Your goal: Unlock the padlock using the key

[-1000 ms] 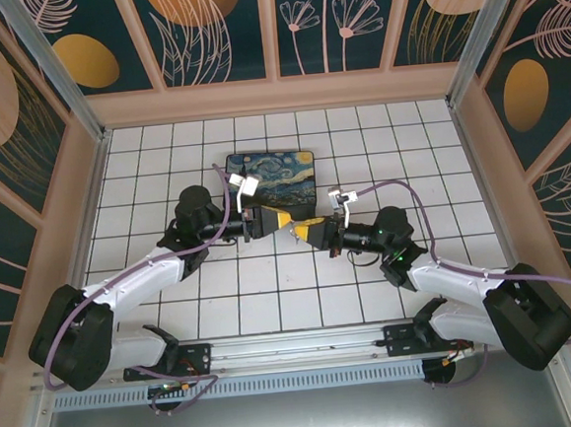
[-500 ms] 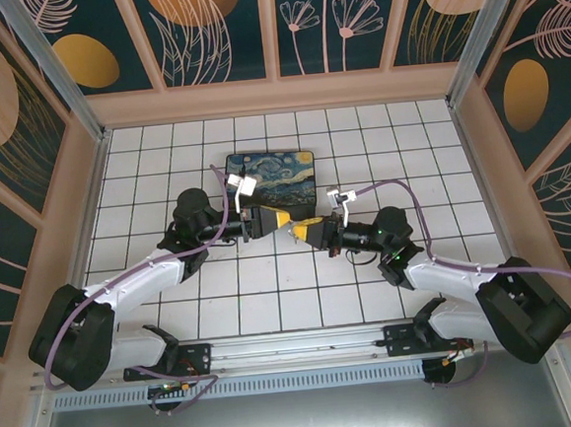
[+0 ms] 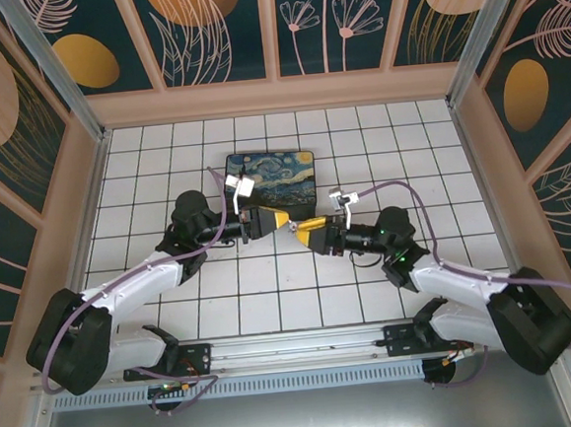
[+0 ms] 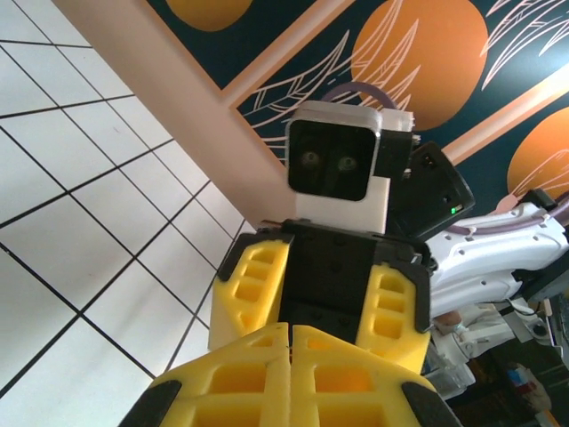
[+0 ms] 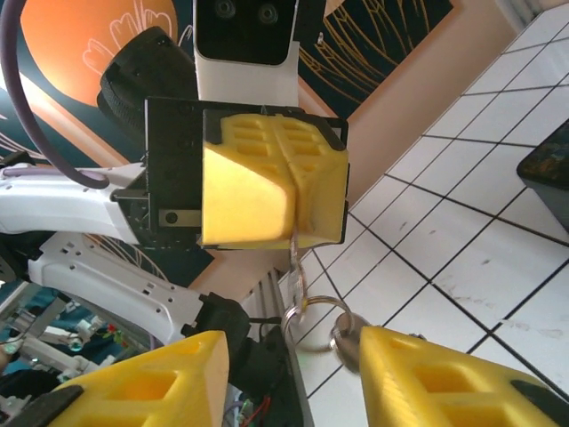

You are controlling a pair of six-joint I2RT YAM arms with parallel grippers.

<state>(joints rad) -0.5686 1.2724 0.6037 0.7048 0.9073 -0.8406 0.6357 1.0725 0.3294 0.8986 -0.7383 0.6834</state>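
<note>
Right wrist view: key, upper end hidden between the closed fingers of the left gripper; what else they pinch cannot be told. Round piece below it, half hidden behind one finger of the right gripper, whose parted fingers are cut by the lower edge. Top view: key too small to make out; box partly covered by the left gripper.

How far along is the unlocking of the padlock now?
Done: the left claw is shut on a thin silvery metal piece, perhaps the key, with a small metal ring hanging below. In hand: the open right claw faces it, holding nothing. Left: the unlocking itself, which I cannot confirm.
</note>
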